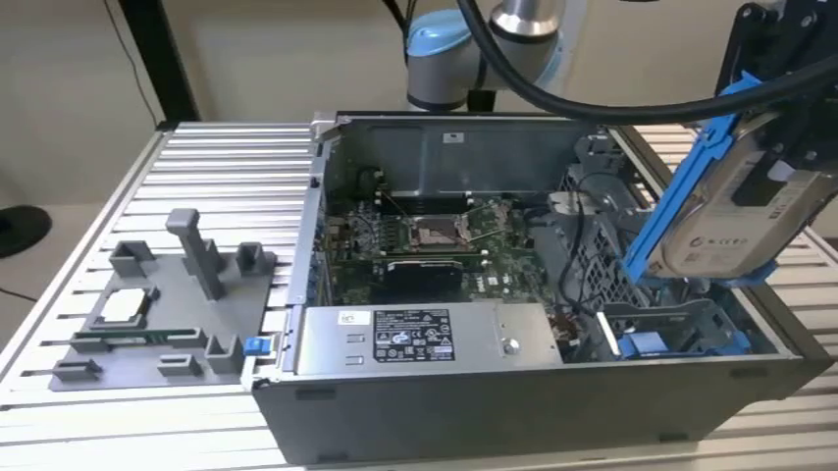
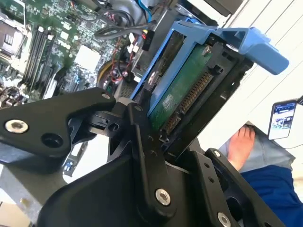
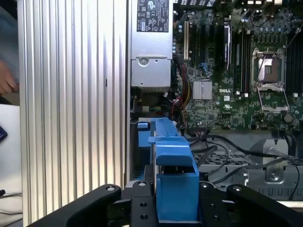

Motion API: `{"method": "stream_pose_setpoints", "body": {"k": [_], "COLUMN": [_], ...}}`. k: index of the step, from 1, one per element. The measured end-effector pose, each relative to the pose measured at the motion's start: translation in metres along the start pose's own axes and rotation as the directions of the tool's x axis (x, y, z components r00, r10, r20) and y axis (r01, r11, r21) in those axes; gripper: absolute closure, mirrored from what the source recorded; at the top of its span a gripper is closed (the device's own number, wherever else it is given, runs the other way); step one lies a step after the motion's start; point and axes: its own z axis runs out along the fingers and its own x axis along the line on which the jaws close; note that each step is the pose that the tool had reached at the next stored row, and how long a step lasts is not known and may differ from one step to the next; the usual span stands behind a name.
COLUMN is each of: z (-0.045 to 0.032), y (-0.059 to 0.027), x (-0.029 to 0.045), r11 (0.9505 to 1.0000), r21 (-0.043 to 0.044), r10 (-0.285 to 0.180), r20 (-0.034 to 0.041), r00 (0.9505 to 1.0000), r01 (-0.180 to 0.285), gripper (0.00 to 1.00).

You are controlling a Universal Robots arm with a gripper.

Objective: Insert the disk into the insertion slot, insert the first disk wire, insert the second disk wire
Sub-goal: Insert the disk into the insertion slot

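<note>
High over the exterior view's right end of the open computer case (image 1: 524,412), the disk (image 1: 733,211) hangs tilted, nearly on edge, in its blue frame. In the first wrist view the gripper (image 3: 177,208) is pinching that frame. Below the disk, apart from it, lies the insertion slot (image 1: 681,319) with blue tabs. Beside the slot sit the power-supply box (image 1: 419,339) and the motherboard (image 1: 433,235). The case rests on a ribbed counter (image 1: 223,167), and a grey fixture (image 1: 157,314) stands towards the exterior view's left.

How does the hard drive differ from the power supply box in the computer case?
The hard drive hangs tilted above the computer case, clamped by the gripper; the power-supply box lies flat inside it. The hard drive sits in a bright blue frame; the power-supply box is bare grey metal. Both carry printed labels.
</note>
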Motion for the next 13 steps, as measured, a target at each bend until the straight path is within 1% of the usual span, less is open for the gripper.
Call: {"method": "stream_pose_setpoints", "body": {"k": [1,3,7,13], "z": [0.0015,0.0053,0.0123,0.0232], "y": [-0.0001,-0.0004,-0.0012,-0.0033], "x": [0.0025,0.0043,0.0044,0.0044], "r11": [1.0000,1.0000,1.0000,1.0000], "r21": [0.0000,-0.0001,-0.0001,0.0000], "r10": [0.000,0.000,0.000,0.000], "r20": [0.0000,0.0003,-0.0006,-0.0054], "r00": [1.0000,1.0000,1.0000,1.0000], "r01": [0.000,0.000,0.000,0.000], "gripper": [1.00,1.00,1.00,1.00]}}
